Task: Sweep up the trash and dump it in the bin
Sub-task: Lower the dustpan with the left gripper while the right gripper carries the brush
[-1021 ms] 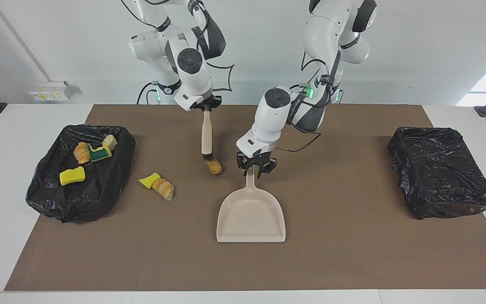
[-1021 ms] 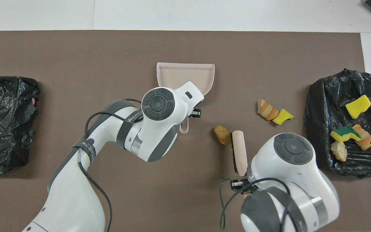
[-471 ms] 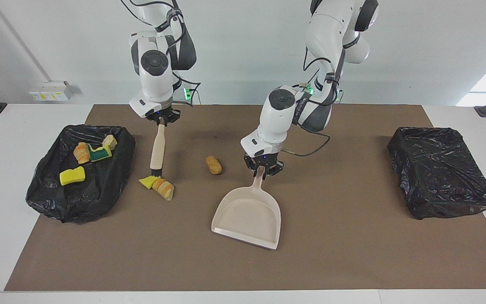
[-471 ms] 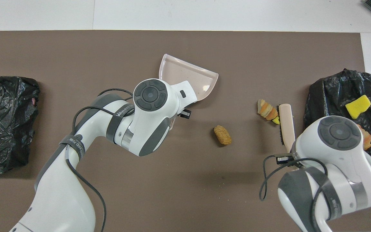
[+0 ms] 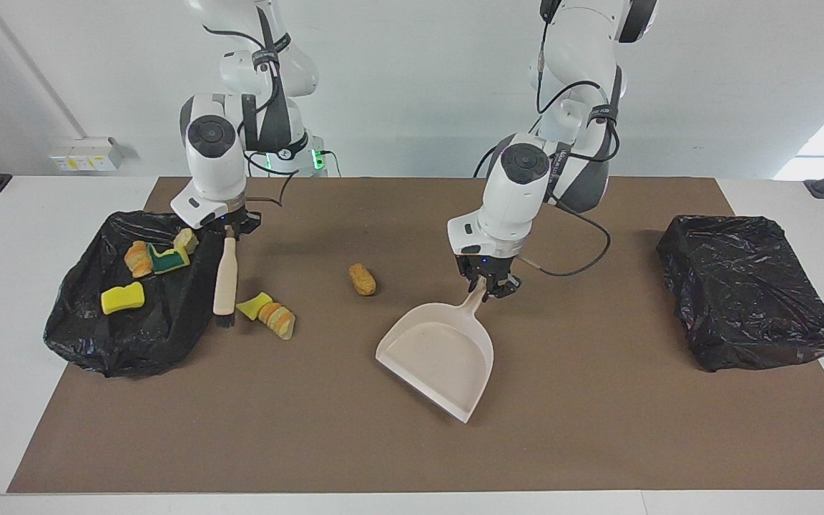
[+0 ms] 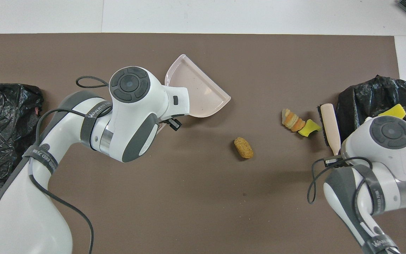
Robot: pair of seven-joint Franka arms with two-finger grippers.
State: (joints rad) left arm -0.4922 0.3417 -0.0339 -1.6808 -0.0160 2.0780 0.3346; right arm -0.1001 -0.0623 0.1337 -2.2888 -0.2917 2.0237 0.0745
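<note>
My right gripper (image 5: 226, 230) is shut on the wooden handle of the brush (image 5: 225, 282) (image 6: 330, 123). The brush hangs bristles down between the trash-filled black bin (image 5: 169, 329) (image 6: 365, 95) and two trash pieces on the mat, a yellow sponge chunk (image 5: 254, 305) (image 6: 309, 127) and a croissant (image 5: 278, 320) (image 6: 290, 120). A bread roll (image 5: 362, 279) (image 6: 243, 147) lies alone mid-mat. My left gripper (image 5: 487, 286) is shut on the handle of the beige dustpan (image 5: 440, 350) (image 6: 199, 91), whose mouth is turned toward the right arm's end.
Several sponge and bread pieces (image 5: 122, 297) lie in the bin at the right arm's end. A second black bag-lined bin (image 5: 748, 290) (image 6: 5, 134) stands at the left arm's end. A brown mat (image 5: 598, 429) covers the white table.
My right gripper carried the brush from the bread roll to the gap between the bin and the sponge and croissant. My left gripper shifted toward its own end, swinging the dustpan's mouth round.
</note>
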